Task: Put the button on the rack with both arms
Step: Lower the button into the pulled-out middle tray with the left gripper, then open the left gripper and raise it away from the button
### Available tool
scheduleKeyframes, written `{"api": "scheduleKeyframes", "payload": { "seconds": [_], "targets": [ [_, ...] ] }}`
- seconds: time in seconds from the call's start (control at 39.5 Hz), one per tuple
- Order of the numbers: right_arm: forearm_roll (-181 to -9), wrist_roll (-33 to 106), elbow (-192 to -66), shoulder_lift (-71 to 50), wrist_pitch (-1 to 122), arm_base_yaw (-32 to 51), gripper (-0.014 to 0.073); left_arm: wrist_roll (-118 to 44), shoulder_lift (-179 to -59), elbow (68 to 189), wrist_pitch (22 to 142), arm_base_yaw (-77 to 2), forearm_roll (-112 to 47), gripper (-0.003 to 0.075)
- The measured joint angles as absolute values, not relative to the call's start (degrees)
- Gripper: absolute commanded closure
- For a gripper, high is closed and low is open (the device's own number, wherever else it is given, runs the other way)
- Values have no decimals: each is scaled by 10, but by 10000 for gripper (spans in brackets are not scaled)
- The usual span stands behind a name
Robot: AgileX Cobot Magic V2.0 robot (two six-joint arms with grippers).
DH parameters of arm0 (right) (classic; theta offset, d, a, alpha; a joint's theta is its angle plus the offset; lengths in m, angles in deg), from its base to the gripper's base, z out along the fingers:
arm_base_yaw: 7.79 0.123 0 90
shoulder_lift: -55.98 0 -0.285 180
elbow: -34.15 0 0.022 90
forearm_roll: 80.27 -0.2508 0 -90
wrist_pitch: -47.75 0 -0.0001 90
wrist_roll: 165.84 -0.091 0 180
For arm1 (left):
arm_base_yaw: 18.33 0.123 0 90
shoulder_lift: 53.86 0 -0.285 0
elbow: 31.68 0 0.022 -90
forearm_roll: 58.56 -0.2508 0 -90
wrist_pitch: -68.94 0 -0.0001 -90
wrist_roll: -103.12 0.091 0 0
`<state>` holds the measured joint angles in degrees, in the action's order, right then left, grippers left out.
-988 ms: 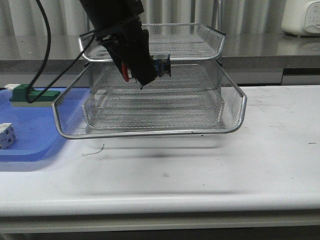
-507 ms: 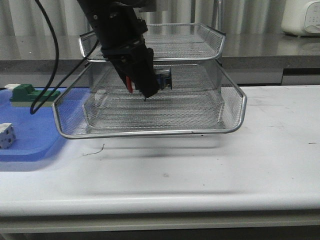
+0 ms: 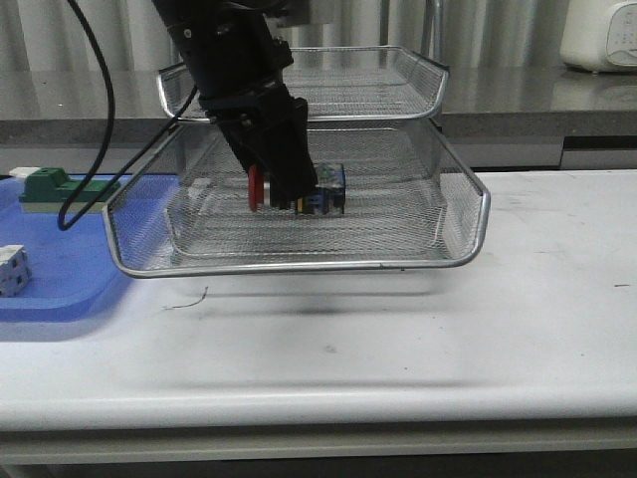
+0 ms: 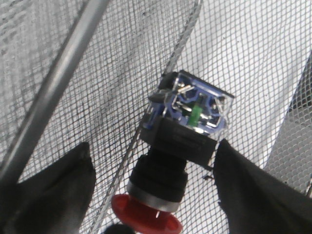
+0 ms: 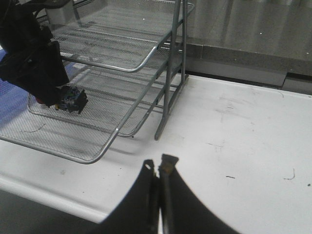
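The button lies on its side on the mesh floor of the rack's pulled-out lower tray, red head to the left. My left gripper reaches down into that tray and straddles the button. In the left wrist view the button sits between the two dark fingers with a gap on each side, so the left gripper is open. My right gripper is shut on nothing, hovering over the white table to the right of the rack; from there the button shows under the left arm.
A flat blue tray lies left of the rack, holding a green block and a white cube. The pulled-out tray overhangs it and the table in front. The rack's top tray sits behind the left arm. A white appliance stands far back right.
The left gripper has come down with the button from just under the top tray to the lower tray's floor. Its jaws now stand apart from the button.
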<state>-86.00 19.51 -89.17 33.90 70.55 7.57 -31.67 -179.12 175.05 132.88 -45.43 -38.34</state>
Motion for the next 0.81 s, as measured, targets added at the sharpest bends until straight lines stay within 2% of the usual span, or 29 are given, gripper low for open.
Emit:
{"api": "scheduleKeyframes", "payload": {
  "seconds": [0.43,0.53,0.66,0.81],
  "targets": [
    [-860,195,-892,339,706,76,655,-317,-1763,1751,1368,-454,-386,214],
    [-860,195,-892,339,706,76,655,-317,-1744,1751,1375,-454,-388,235],
    [-860,195,-892,339,706,76,655,-318,-1719,1751,1391,-454,-398,352],
    [-860,195,-892,339,706,76,655,-318,-1695,1751,1399,-454,-415,568]
  ]
}}
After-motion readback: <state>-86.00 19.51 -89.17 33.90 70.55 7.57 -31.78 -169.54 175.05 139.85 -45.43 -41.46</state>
